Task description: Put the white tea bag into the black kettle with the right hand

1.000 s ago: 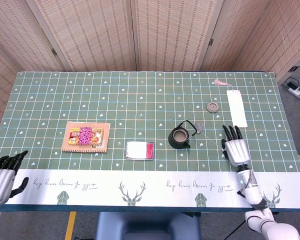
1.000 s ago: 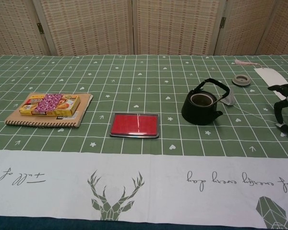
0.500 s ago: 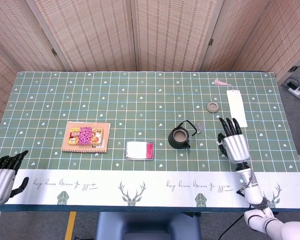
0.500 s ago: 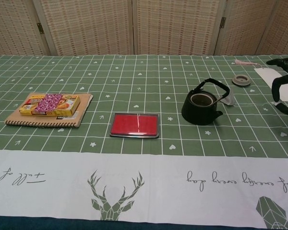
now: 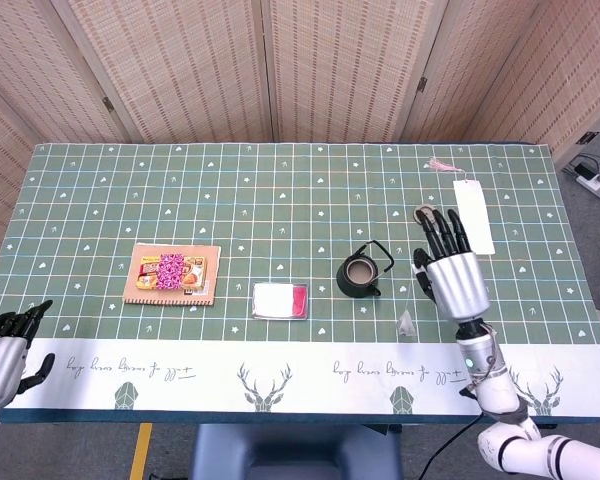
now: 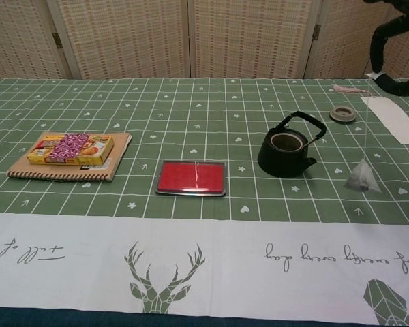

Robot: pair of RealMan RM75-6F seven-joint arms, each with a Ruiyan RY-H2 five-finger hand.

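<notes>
The black kettle stands open-topped near the table's middle, its handle upright. My right hand is raised above the table to the right of the kettle and pinches the tea bag's string. The white tea bag dangles from that string, right of the kettle and apart from it. At the table's near-left corner my left hand hovers with its fingers apart and nothing in it.
A small round kettle lid and a long white paper strip lie behind the right hand. A flat red case sits left of the kettle. A snack packet lies on a notebook.
My right hand has risen and moved toward the kettle, lifting the tea bag off the table beside the kettle; the bag now hangs from its string. The left hand stayed put.
</notes>
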